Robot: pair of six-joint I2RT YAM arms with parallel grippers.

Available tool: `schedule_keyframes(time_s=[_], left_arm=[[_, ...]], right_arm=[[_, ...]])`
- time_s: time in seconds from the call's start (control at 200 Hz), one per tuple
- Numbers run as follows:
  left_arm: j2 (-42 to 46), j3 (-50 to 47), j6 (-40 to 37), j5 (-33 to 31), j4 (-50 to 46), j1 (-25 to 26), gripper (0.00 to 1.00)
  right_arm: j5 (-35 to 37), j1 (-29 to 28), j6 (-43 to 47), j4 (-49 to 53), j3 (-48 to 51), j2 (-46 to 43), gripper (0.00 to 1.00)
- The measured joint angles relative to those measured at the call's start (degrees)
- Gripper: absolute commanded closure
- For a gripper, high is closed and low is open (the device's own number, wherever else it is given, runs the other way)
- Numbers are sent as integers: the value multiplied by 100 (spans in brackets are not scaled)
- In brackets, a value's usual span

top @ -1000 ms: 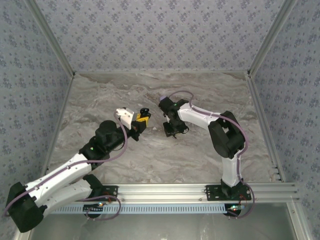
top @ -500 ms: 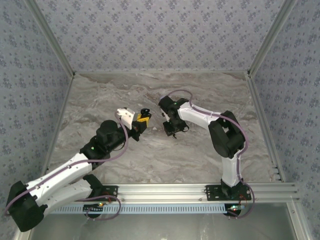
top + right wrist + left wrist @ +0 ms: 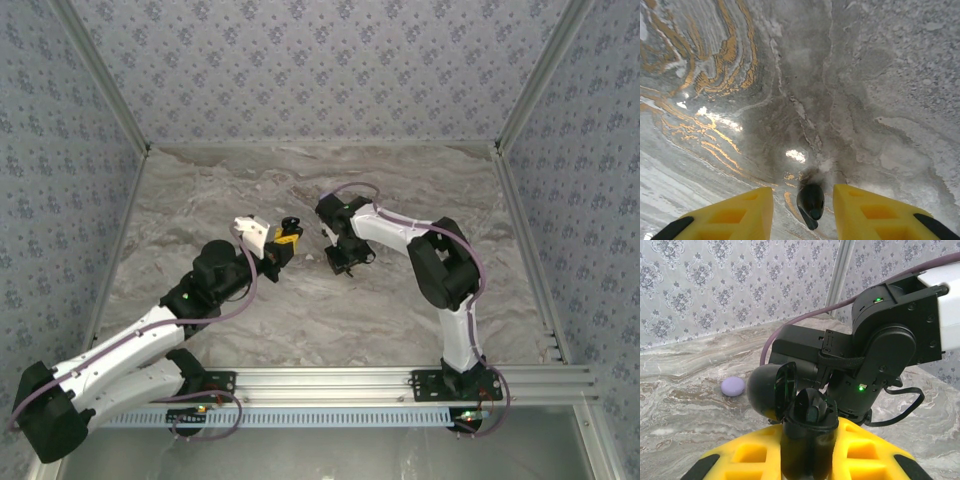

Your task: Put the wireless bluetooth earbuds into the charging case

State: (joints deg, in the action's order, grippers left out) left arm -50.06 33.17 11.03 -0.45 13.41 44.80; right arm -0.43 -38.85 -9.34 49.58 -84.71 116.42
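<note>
Black earbud [image 3: 810,202] between wider-set right fingers [image 3: 875,215]

Robot lab test booth: wallpapered walls [image 3: 320,60], marble-print tabletop [image 3: 300,310], aluminium rail [image 3: 330,380]

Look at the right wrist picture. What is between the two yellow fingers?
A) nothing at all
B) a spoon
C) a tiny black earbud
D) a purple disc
C: a tiny black earbud sits between the yellow fingers of the right end effector, with a gap on each side of it.
</note>
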Motion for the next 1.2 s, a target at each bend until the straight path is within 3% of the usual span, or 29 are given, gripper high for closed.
schedule_keyframes(time_s=[1.199], left_arm=[[-79, 11, 13, 63, 0, 0, 81]], right_arm=[[-39, 122, 2, 173, -138, 229, 82]])
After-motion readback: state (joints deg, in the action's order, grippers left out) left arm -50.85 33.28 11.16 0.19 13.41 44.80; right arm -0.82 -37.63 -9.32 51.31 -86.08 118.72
